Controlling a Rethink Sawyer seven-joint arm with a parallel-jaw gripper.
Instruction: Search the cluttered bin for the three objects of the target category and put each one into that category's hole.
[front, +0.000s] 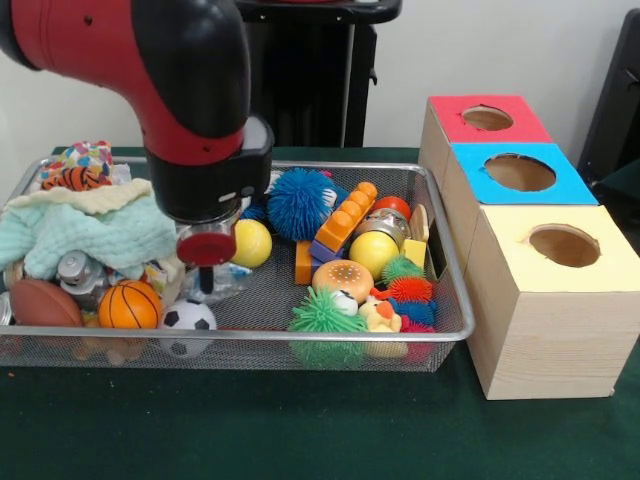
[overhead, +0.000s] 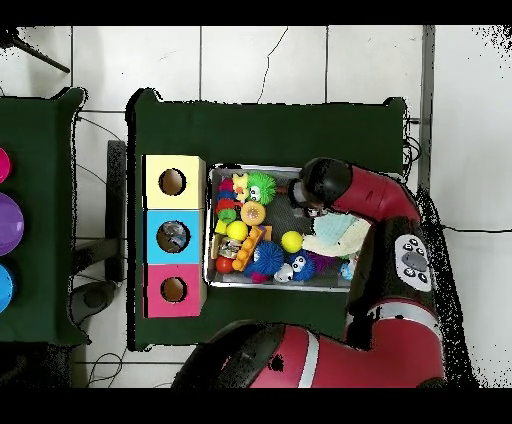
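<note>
My gripper (front: 206, 278) hangs low inside the wire mesh bin (front: 452, 262), left of centre, just above a soccer ball (front: 188, 318) and beside a basketball (front: 129, 305). A brown football (front: 43, 302) lies at the bin's left end. Two yellow balls (front: 250, 243) (front: 373, 252) sit mid-bin. Three boxes stand in a row right of the bin, with holes in a red top (front: 487, 118), a blue top (front: 520, 172) and a yellow top (front: 565, 245). In the overhead view the arm's wrist (overhead: 318, 185) covers the gripper over the bin (overhead: 270, 284).
The bin also holds a mint cloth (front: 90, 232), a blue spiky ball (front: 298, 203), a green spiky ball (front: 321, 312), orange and purple bricks (front: 343, 222), a toy burger (front: 343, 279) and a tiger toy (front: 72, 178). A dark object shows inside the blue box's hole (overhead: 173, 237).
</note>
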